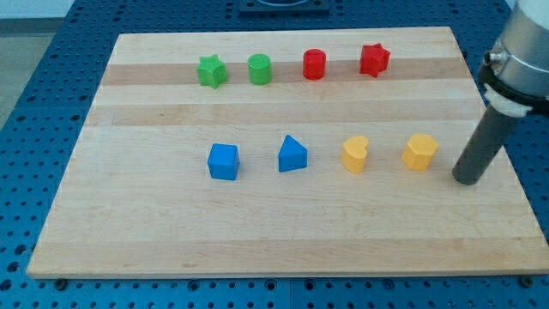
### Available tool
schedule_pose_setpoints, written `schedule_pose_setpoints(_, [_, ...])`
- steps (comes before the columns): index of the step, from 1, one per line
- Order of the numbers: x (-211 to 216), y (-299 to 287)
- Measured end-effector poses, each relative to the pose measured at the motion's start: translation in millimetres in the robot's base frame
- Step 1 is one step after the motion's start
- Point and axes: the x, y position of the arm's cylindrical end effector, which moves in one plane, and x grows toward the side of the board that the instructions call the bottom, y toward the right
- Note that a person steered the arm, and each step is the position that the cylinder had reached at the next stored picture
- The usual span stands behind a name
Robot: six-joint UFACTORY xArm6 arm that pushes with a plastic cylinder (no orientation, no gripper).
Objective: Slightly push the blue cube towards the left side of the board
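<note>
My tip [467, 178] sits at the frame's right edge, beside the yellow blocks; blue cube [223, 161] waits lower left, well apart; no hand here, just a rod.

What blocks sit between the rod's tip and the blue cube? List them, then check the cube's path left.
My tip is far to the view's right. Along the row toward the blue cube stand two yellow blocks and a blue triangular block. Left of the cube, bare wooden board, no obstacle.
</note>
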Motion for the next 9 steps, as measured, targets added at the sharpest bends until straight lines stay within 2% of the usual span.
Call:
schedule_pose_setpoints(1, [-3, -11])
schedule_pose_setpoints(5, [-34, -125])
schedule_pose_setpoints(7, [2, -109])
schedule_pose_setpoints(8, [3, -127])
schedule_pose_setpoints(9, [2, -175])
